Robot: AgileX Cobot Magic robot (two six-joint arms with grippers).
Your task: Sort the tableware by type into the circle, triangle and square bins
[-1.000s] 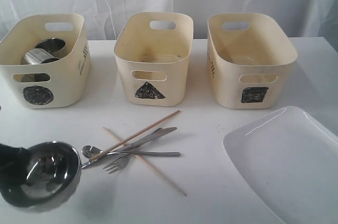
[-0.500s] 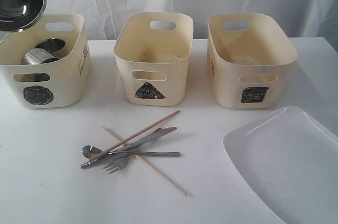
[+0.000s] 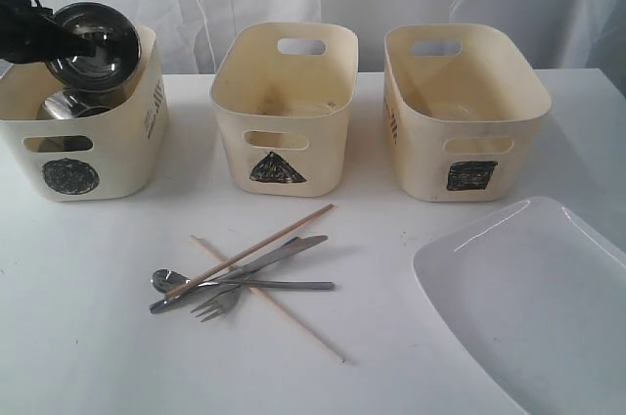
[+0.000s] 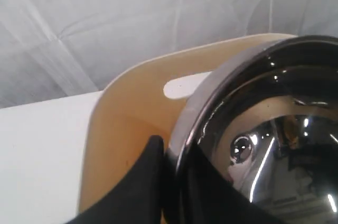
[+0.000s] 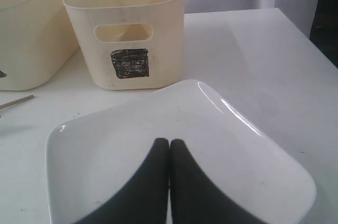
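Observation:
My left gripper (image 3: 51, 35) is shut on the rim of the shiny steel bowl (image 3: 94, 45) and holds it tilted just above the circle bin (image 3: 117, 151). The left wrist view shows the bowl (image 4: 274, 129) pinched between the fingers (image 4: 150, 155). Steel mugs (image 3: 67, 103) lie inside that bin. Fork (image 3: 219, 303), spoon (image 3: 164, 280), knife (image 3: 286, 253) and crossed chopsticks (image 3: 266, 236) lie mid-table. Low over the large white plate (image 5: 105, 145), my right gripper (image 5: 169, 142) is shut and empty. No small white bowl is in view.
The triangle bin (image 3: 284, 131) and the square bin (image 3: 460, 131) stand in a row right of the circle bin. The plate (image 3: 538, 307) fills the front right corner. White cloth hangs behind the table.
The left gripper lifted the steel bowl from the front left of the table, swung it high over the circle bin, then brought it lower and to the right above the bin.

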